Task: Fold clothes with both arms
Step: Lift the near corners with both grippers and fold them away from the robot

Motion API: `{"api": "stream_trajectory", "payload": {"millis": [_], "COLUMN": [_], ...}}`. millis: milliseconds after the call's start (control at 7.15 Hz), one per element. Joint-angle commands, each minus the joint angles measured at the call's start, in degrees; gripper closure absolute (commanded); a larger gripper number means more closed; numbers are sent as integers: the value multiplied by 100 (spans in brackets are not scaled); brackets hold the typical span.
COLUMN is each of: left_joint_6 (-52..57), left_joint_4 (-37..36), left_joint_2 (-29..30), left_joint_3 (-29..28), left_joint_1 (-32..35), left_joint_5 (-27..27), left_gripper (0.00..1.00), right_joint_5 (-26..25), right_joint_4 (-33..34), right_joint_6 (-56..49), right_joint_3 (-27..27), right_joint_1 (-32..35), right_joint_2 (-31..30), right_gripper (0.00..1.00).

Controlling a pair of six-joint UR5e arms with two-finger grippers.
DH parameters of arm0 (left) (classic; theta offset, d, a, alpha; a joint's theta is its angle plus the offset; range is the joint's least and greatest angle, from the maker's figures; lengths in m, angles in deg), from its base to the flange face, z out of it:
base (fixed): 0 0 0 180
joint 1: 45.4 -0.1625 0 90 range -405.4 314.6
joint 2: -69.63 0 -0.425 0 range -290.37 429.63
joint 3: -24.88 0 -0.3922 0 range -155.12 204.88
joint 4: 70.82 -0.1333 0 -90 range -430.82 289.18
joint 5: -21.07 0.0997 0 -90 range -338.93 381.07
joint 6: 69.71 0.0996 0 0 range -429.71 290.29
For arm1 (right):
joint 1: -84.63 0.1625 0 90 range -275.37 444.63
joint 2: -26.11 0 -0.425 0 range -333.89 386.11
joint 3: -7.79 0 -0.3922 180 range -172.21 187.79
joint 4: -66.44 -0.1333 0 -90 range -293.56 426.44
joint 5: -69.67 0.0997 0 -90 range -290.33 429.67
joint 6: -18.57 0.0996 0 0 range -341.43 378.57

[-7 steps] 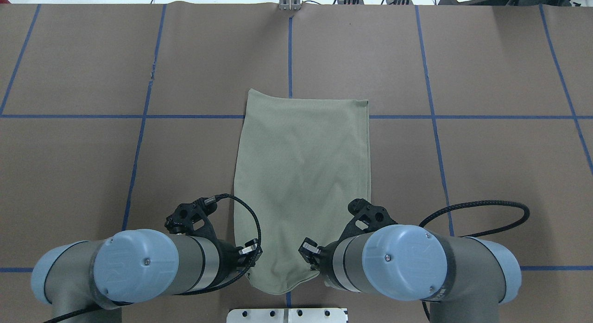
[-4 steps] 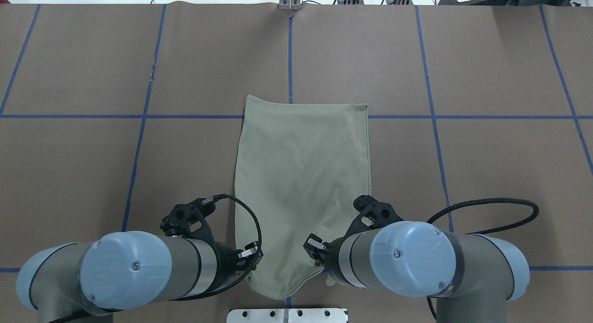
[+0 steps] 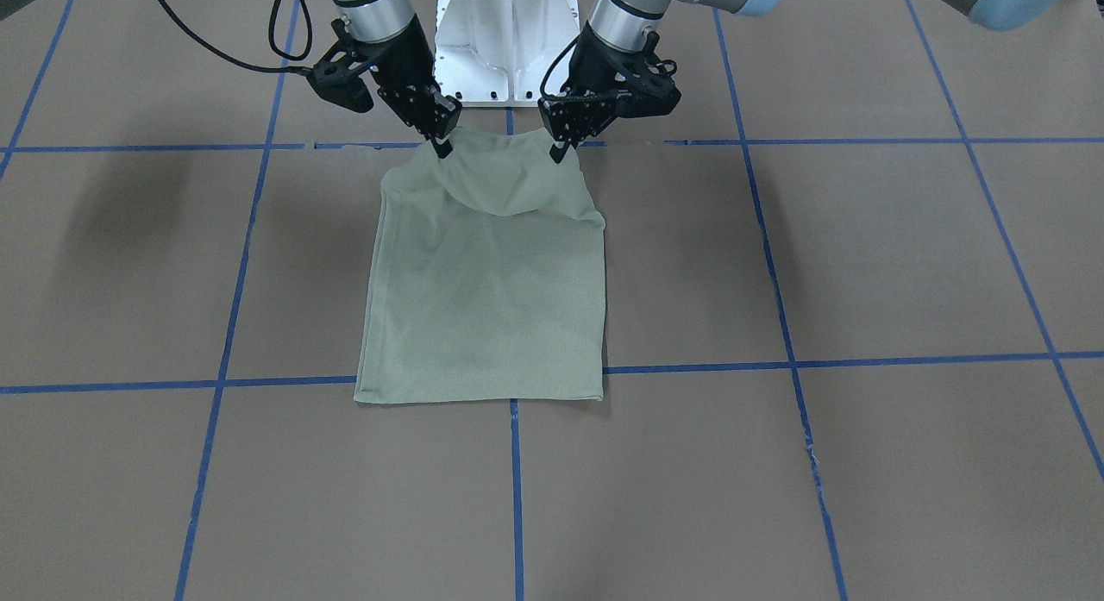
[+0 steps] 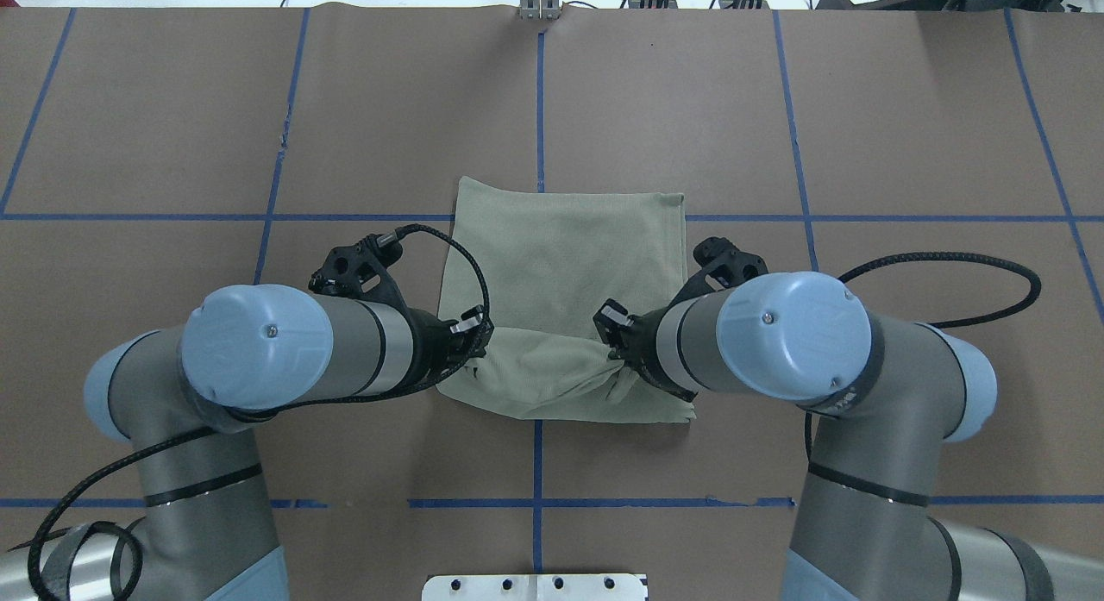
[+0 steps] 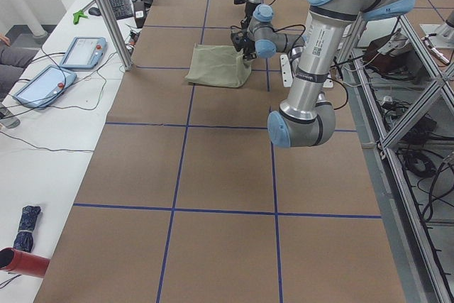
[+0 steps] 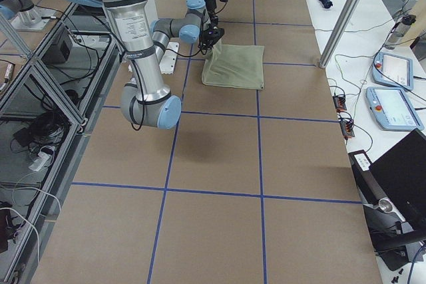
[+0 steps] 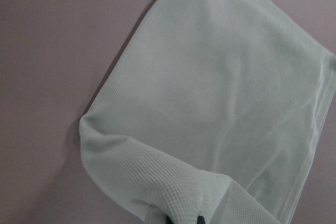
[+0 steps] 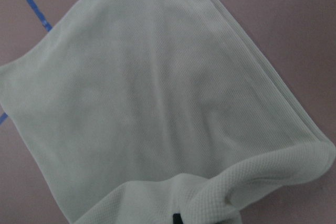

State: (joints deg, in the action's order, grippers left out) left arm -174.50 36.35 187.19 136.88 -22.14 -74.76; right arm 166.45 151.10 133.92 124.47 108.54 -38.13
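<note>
Nearest me, my left pincer [image 3: 558, 155] and right pincer [image 3: 442, 149] are each clamped on a near corner of the shirt [image 4: 561, 256], holding that edge lifted and doubled over the cloth. Farther out, the rest lies flat on the bench [image 4: 172, 135], ending just past a blue tape line [image 4: 345, 216].

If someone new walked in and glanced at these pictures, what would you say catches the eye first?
The sage-green shirt lies mid-table on the brown table cover, which is crossed by blue tape lines. At its robot-side end the left pincer and the right pincer are each shut on a corner, holding that end raised and doubled over the flat part.
</note>
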Motion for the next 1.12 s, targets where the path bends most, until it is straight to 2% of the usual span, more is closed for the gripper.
{"api": "stream_trajectory", "payload": {"millis": [0,420,559,699,839,979], "left_joint_6": [125,143,256,858,959,987], "left_joint_4": [803,1131,1322,1568,1631,1667], "left_joint_2": [344,1126,1521,1533,1534,1525], "left_joint_3": [-990,-2107,-2590,-2995,-3138,-3418], "left_joint_1": [388,880,1143,1267,1634,1838], "left_joint_5": [-5,-6,-6,12,-40,-319], "left_gripper": [100,100,100,1,0,0], "right_joint_5": [121,884,1182,1177,1185,1229], "right_joint_4": [-509,-890,-1021,-1805,-2031,-2041], "right_joint_6": [-127,-144,-301,-607,-784,-769], "right_joint_3": [-1063,-2400,-3301,-4006,-4265,-4303], "right_joint_1": [630,1473,1685,1722,1861,1967], "right_joint_2": [409,1121,1576,1615,1607,1607], "right_gripper": [100,100,100,1,0,0]}}
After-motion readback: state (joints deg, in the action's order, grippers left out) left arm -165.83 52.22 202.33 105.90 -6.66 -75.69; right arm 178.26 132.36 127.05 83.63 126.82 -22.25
